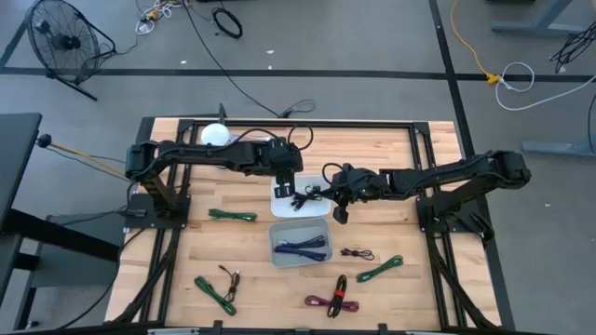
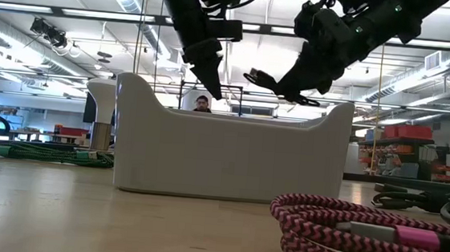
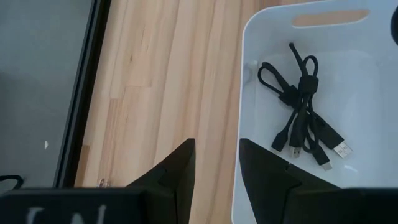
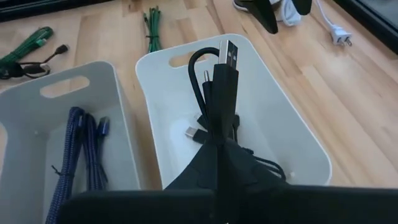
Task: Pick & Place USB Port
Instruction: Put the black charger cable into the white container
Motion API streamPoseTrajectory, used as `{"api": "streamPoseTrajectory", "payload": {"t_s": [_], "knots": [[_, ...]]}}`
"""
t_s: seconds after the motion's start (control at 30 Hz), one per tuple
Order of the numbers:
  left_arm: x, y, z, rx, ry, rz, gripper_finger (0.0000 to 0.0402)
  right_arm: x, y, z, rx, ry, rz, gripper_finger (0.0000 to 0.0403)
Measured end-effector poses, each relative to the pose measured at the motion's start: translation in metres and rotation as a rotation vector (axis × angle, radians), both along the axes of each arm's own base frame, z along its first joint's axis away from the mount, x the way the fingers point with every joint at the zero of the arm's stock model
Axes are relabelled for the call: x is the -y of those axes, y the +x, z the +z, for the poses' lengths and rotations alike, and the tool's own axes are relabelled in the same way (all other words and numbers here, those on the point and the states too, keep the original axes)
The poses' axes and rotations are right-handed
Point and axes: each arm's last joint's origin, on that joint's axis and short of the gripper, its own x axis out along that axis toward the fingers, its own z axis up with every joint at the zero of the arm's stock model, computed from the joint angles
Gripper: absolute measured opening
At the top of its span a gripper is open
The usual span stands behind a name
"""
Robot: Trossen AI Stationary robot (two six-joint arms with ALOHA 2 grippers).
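Looking past the right gripper (image 4: 219,134), its wrist view alone shows the fingers closed on a bundled black cable (image 4: 217,81), its USB plug pointing up, held above the white bin (image 4: 298,134); two more black cables lie crossed on that bin's floor, which the left wrist view shows most plainly

From above, the right gripper (image 1: 337,193) sits at the white bin's (image 1: 282,210) right edge, and the held cable is only a dark tangle there

The left gripper (image 1: 284,186) hangs over the bin's far left part; in its own view the fingers (image 3: 177,171) stand a little apart with nothing between them, straddling the bin's rim

Level with the table, both grippers hang above the white bin (image 2: 231,155), whose wall hides everything inside it

Beside the white bin, toward the near edge, a grey bin (image 1: 277,251) holds blue cables (image 1: 304,246)

Green cables (image 1: 232,215) lie loose on the wooden table (image 1: 391,158) at the left, near left and near right, with a red and black cable (image 1: 328,300) and thin dark ones toward the near edge

A white ball-like thing (image 1: 214,135) sits near the far left corner, partly covered by the left arm

Behind the bin in the low view a person (image 2: 202,104) shows only from the shoulders up, and a red and black cable (image 2: 345,232) fills the near right corner, cut off by the frame
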Motion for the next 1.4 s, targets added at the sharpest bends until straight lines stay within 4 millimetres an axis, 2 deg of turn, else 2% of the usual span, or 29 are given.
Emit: {"api": "streamPoseTrajectory", "payload": {"t_s": [0.23,0.4,0.67,0.87,1.2,1.4], "knots": [[0.000,0.001,0.000,0.008,0.002,0.000,0.0131,0.000,0.002,0.003,0.037,0.004,0.003,0.0000],[0.000,0.001,0.001,0.011,0.002,-0.001,0.0131,-0.001,0.009,0.007,0.124,0.016,0.036,0.0000],[0.000,0.001,0.001,0.013,0.004,-0.001,0.0131,0.001,0.031,-0.018,0.122,0.044,0.092,0.0000],[0.000,0.001,0.001,0.013,0.006,-0.001,0.0131,0.008,0.043,-0.026,0.099,0.041,0.109,0.0000],[-0.001,0.001,0.001,0.008,0.011,-0.005,0.0131,0.012,0.042,-0.026,0.099,0.044,0.102,0.0010],[-0.001,0.001,0.001,0.008,0.011,-0.007,0.0131,0.012,0.042,-0.026,0.098,0.047,0.106,0.0046]]}}
